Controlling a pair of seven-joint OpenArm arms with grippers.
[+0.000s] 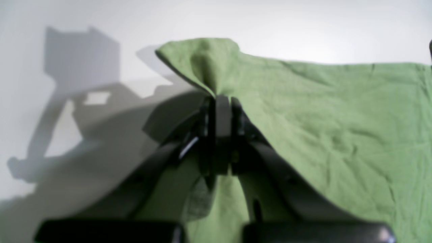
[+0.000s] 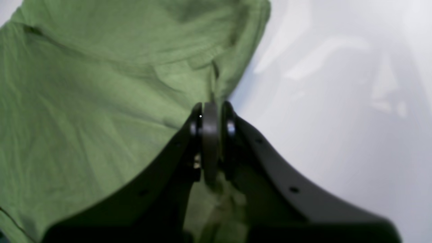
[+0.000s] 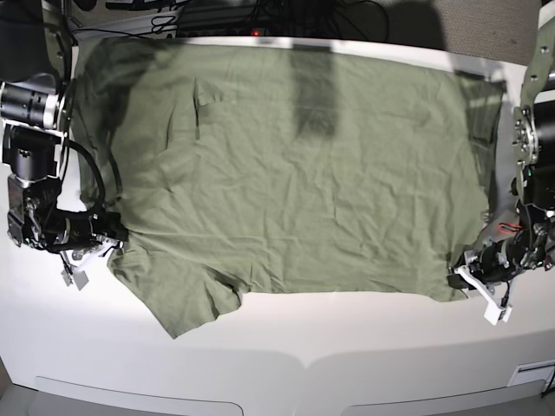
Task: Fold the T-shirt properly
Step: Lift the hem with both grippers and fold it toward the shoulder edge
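The green T-shirt (image 3: 295, 173) lies spread flat and wrinkled across the white table, with a sleeve (image 3: 186, 303) pointing toward the front left. In the base view my left gripper (image 3: 460, 282) sits at the shirt's front right corner. The left wrist view shows it (image 1: 221, 99) shut on a pinch of T-shirt (image 1: 337, 118) cloth that peaks above the fingertips. My right gripper (image 3: 120, 234) is at the shirt's left edge above the sleeve. In the right wrist view it (image 2: 211, 106) is shut on the T-shirt (image 2: 84, 101) edge.
The white table (image 3: 347, 355) shows a bare strip in front of the shirt, down to its front edge. Cables and dark equipment (image 3: 260, 13) run along the back edge. Both arm bodies stand at the table's left (image 3: 30, 147) and right (image 3: 529, 147) sides.
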